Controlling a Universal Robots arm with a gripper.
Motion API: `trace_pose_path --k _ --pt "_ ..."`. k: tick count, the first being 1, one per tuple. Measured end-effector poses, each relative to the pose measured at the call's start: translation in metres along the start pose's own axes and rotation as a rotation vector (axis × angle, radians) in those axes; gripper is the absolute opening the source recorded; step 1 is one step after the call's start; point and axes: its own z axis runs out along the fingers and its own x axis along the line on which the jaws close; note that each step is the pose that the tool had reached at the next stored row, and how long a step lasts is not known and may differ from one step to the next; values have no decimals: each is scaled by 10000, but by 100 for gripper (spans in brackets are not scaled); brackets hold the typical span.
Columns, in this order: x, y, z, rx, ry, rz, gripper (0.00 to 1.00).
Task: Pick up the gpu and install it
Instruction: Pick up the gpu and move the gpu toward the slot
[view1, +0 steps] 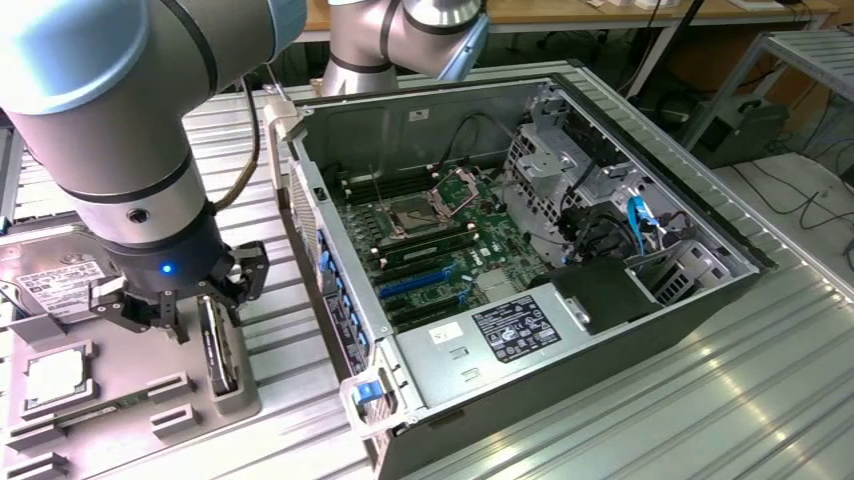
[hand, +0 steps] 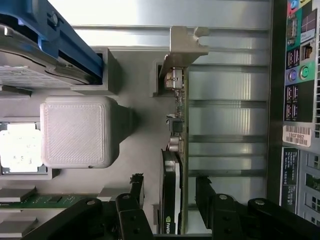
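The gpu stands on its long edge in a slot of the grey parts holder, its silver end bracket at the far end. In the exterior view the gpu is a thin dark card beside the computer case. My gripper hangs right over it, open, one finger on each side of the card with a gap to both faces. In the exterior view the gripper is low over the holder at the exterior view's left. Nothing is held.
The open computer case lies at the exterior view's right, motherboard with blue slots exposed. On the holder are a hard drive, a square processor chip and a white block. The case's rear ports run alongside the gpu.
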Motion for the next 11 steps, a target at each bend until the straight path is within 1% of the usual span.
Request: trace_pose_path --k 5,9,11 --pt "1 -2 75 1 0 0 54" --pt "2 -3 129 0 12 0 54" --pt "3 -3 132 2 15 0 54"
